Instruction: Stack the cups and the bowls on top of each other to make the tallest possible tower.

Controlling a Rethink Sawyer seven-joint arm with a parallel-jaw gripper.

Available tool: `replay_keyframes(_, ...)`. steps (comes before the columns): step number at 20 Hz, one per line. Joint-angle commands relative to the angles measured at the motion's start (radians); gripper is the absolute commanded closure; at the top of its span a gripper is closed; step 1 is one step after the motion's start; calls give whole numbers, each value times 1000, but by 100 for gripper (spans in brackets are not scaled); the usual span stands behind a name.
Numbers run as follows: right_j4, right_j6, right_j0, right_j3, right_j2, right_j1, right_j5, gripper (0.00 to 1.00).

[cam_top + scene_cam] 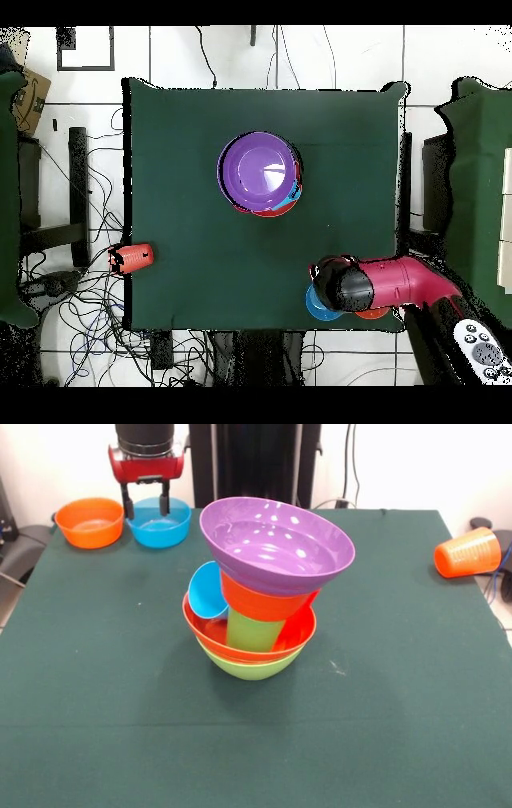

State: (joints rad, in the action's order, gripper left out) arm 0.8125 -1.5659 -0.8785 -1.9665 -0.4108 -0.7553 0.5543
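The tower stands mid-table on a large lime green bowl [250,666] with an orange-red bowl [206,634] nested in it. Inside lean a lime green cup [252,632], a light blue cup [206,592] and a red cup [301,620]. A small orange bowl [260,604] rests on them, and a tilted purple bowl [276,544] [260,172] tops the pile. My gripper [146,504] is open at the far left, fingers hanging over a small blue bowl [170,526] [320,306], with nothing held. Another small orange bowl [90,522] sits beside it. An orange cup [468,552] [135,258] lies on its side.
The orange cup lies right at the edge of the green table cloth [384,688], partly off the cloth. In the overhead view my arm [395,283] covers most of the small orange bowl. Cables and boxes lie on the floor around the table.
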Motion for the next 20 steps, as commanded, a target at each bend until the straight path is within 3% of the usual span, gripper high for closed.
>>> replay_keyframes(1,45,-168,71,33,98,65,-85,0)
replay_keyframes(20,44,-236,191,78,320,149,-305,0)
